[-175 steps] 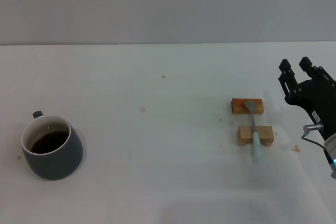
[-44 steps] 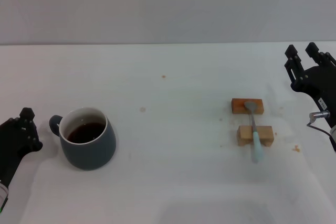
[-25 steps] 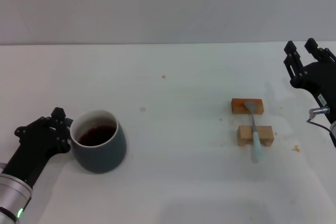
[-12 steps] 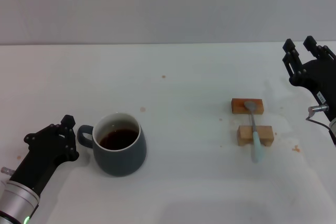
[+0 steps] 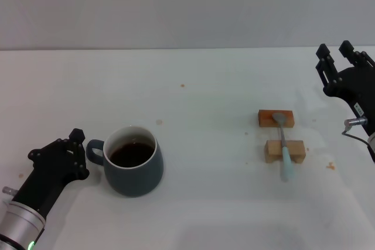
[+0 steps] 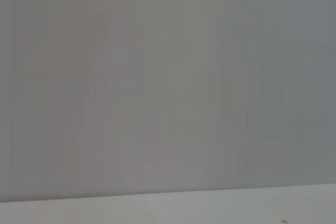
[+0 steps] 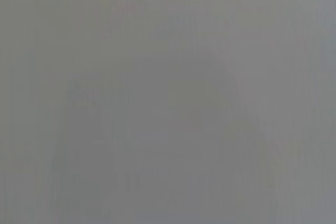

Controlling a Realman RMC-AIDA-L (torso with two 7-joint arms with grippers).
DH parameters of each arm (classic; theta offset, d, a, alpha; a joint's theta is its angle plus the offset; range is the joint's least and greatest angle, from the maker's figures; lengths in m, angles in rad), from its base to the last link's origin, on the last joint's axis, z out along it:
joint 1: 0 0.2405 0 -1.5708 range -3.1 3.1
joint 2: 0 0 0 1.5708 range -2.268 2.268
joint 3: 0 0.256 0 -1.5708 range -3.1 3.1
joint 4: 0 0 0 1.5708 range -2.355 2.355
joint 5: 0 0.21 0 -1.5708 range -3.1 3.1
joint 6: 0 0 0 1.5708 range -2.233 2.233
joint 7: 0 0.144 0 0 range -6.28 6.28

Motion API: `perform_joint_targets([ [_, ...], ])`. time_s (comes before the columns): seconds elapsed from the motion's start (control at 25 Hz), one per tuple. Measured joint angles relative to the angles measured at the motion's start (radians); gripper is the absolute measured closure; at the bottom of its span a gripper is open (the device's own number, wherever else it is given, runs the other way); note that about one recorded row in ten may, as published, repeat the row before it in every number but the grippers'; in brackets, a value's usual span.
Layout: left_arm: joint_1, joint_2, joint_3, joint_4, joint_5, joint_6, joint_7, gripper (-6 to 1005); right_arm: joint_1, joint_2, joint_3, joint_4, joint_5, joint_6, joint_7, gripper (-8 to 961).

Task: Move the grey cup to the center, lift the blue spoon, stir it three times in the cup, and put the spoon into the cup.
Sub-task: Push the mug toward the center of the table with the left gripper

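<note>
So my left tool [image 5: 75, 150] is sitting low near the front-left corner of the tabletop [image 5: 193, 80], right beside the handle of the grey cup [image 5: 133, 160]. The fingertips are at the loop handle, maybe touching it, but I can't tell for sure, and I honestly can't tell how far the fingers are spread either, since they're bunching up into one dark shape from above. It doesn't look like they're wrapping anything.

The grey cup is standing upright left of the tabletop's middle, toward the front edge, handle pointing at the left edge. Dark brown liquid is showing inside against the white lining.

The blue spoon [image 5: 283, 147] is lying well apart from the cup, over toward the right edge, bridging two wooden blocks [image 5: 284, 151]. Its round bowl is resting on the farther block and the neck is crossing the nearer one, with the pale blue handle sticking out past it toward the front edge.

My right tool [image 5: 340, 62] is hanging near the right edge, toward the back, fingers spread apart and gripping nothing, clear of the spoon and blocks.

There are a few small brown specks dotted around the tabletop. Both wrist cameras are mostly giving me blank grey, with a strip of white tabletop in the left one.
</note>
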Motion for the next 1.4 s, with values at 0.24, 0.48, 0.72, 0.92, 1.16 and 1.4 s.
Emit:
perform_joint_targets([
  [0.24,-0.001,0.0,0.007,-0.027,0.003,-0.027,0.001,1001,0.004,-0.001,0.0,0.0,0.0,0.0,0.0,509],
  [0.48,-0.005,0.001,0.013,-0.036,0.003,-0.035,0.001,1001,0.011,-0.002,0.0,-0.005,0.0,0.0,0.0,509],
  [0.72,-0.007,0.002,0.017,-0.057,0.003,-0.053,0.007,1001,0.012,-0.002,0.0,-0.008,0.0,0.0,0.0,509],
  [0.92,-0.013,0.002,0.025,-0.068,0.003,-0.062,0.007,1001,0.012,-0.002,0.0,-0.008,0.0,0.0,0.0,508],
  [1.16,-0.016,0.0,0.043,-0.075,0.003,-0.069,0.009,1001,0.012,-0.003,0.0,-0.008,0.0,0.0,0.0,508],
  [1.4,-0.023,0.0,0.066,-0.085,0.003,-0.076,0.01,1001,0.014,-0.003,0.0,-0.009,0.0,0.0,0.0,508],
])
